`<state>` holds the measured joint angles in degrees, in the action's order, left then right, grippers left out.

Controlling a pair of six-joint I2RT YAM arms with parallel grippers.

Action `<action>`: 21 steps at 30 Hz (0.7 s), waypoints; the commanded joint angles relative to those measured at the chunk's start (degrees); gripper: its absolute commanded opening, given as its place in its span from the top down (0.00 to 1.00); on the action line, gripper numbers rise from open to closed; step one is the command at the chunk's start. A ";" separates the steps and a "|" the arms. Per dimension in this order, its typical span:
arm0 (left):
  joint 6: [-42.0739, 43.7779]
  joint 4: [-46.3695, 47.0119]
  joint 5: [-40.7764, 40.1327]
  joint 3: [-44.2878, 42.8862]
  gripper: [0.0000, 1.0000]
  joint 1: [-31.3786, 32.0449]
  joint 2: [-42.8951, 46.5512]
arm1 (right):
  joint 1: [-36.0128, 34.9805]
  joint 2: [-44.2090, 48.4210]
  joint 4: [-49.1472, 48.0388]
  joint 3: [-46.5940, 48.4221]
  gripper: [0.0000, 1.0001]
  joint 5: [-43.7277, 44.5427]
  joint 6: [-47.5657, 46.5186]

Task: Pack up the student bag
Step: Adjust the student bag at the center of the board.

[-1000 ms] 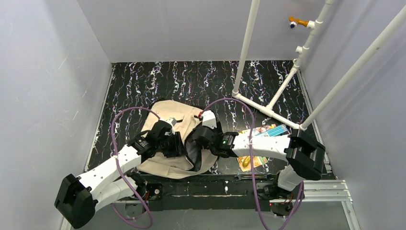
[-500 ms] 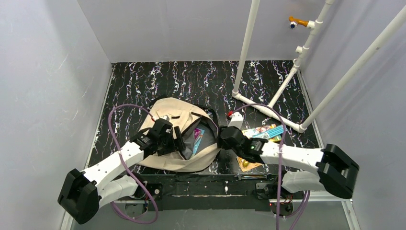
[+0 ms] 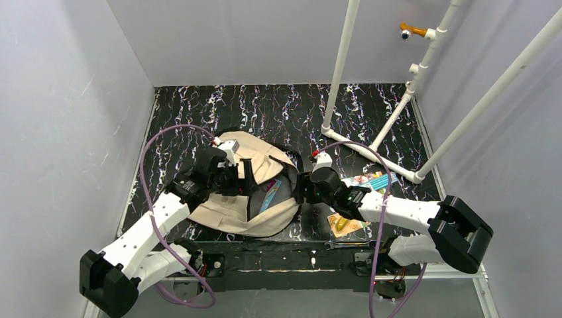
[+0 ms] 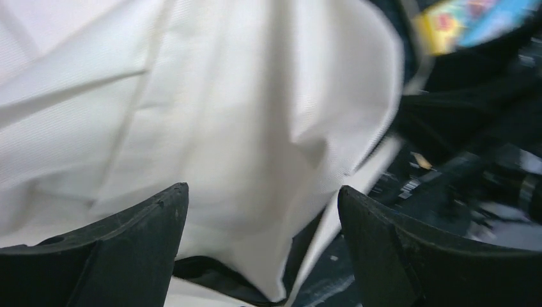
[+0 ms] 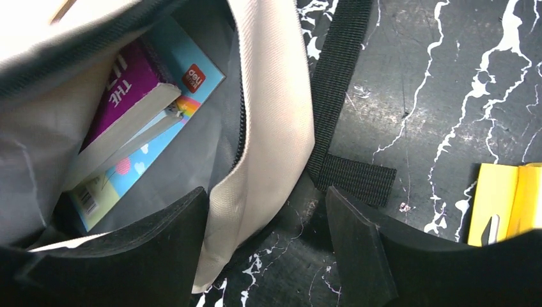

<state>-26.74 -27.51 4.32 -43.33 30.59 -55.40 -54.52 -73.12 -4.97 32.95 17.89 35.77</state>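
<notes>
The bag (image 3: 219,215) lies on the counter (image 3: 199,112), its open mouth just left of the released right pincer (image 5: 265,198), nearer to it than the released left pincer (image 4: 262,198) above the fabric.

a white pipe frame (image 3: 340,66) stood on a black surface (image 3: 265,106) veined with white and purple. pale grey walls (image 3: 66,99) rose left of, behind and right of that frame; an orange fitting (image 3: 412,30) sat high on it. light was even.
</notes>
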 commanded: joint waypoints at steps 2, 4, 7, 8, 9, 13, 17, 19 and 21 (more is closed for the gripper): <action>-0.12 10.91 21.54 -3.37 0.13 -0.18 3.51 | 0.68 2.83 -0.29 2.31 0.24 -2.23 -4.31; -1.70 13.21 19.15 -4.59 0.11 -0.18 1.48 | 0.88 3.59 0.21 2.31 0.23 -1.68 -4.35; -4.79 16.14 18.55 -5.76 0.13 -0.18 -5.70 | 1.13 4.20 0.67 2.28 0.23 -0.81 -3.91; -6.82 17.95 19.81 -5.56 0.16 -0.10 -8.95 | 1.17 4.33 1.08 2.56 0.23 -0.45 -3.79; -9.34 19.97 21.74 -5.00 0.20 0.14 -12.27 | 1.29 4.38 1.94 3.04 0.23 0.30 -3.82; -14.29 24.14 23.37 -2.67 0.33 5.63 -21.41 | 2.32 4.93 4.85 6.51 0.21 2.25 -6.51; -16.70 27.04 20.20 2.68 0.35 10.19 -20.22 | 5.87 4.82 9.65 12.77 0.11 2.55 -12.11; -17.05 26.83 19.01 4.59 0.35 10.20 -17.47 | 7.94 3.58 8.93 15.70 0.04 -0.86 -15.58; -14.55 22.73 15.75 3.62 0.31 10.15 -14.41 | 10.11 1.36 7.56 18.42 0.02 -4.80 -17.95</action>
<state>-41.43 -2.48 23.22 -39.53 40.82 -76.53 -47.79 -70.13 3.95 44.60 17.45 25.23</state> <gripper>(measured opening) 0.662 0.969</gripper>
